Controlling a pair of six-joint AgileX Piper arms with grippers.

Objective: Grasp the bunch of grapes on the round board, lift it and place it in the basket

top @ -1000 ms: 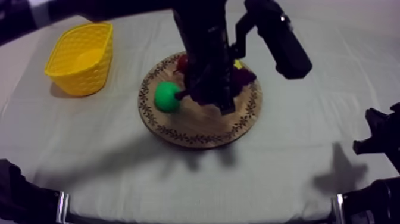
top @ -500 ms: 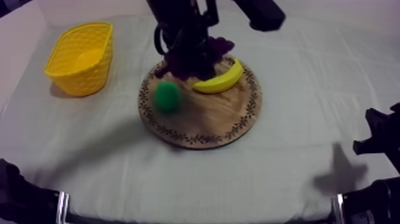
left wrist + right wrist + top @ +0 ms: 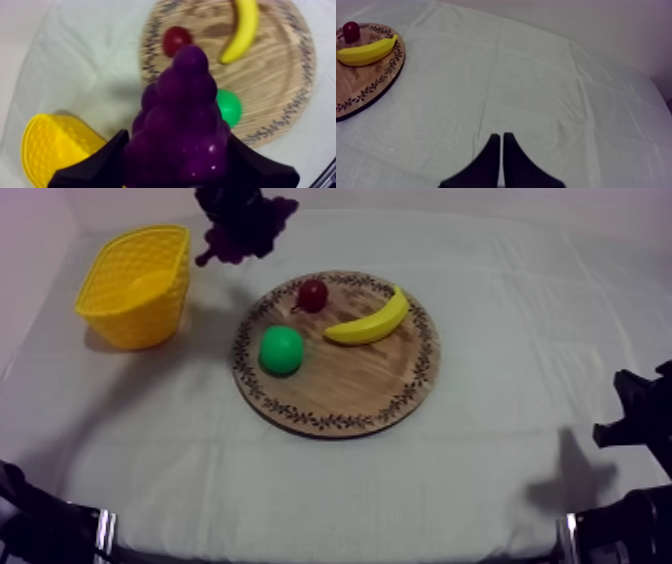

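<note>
The purple bunch of grapes [image 3: 240, 226] hangs in the air behind the board, to the right of the yellow basket [image 3: 135, 283]. My left gripper [image 3: 176, 170] is shut on the grapes [image 3: 182, 120], one black finger on each side. Under it lie the basket [image 3: 50, 150] and the round wooden board [image 3: 280, 95]. My right gripper [image 3: 499, 157] is shut on nothing, its fingers a narrow wedge low over the cloth, right of the board [image 3: 366, 82]. In the top view it rests at the right edge [image 3: 628, 426].
On the board [image 3: 350, 393] lie a banana [image 3: 368, 320], a small red fruit [image 3: 312, 294] and a round green thing [image 3: 281, 350]. The basket holds nothing. Bare cloth stretches in front of and to the right of the board.
My left arm has lifted the grapes off the board and carried them up and left, toward the basket. The red fruit and banana are uncovered. The right arm has not moved.
</note>
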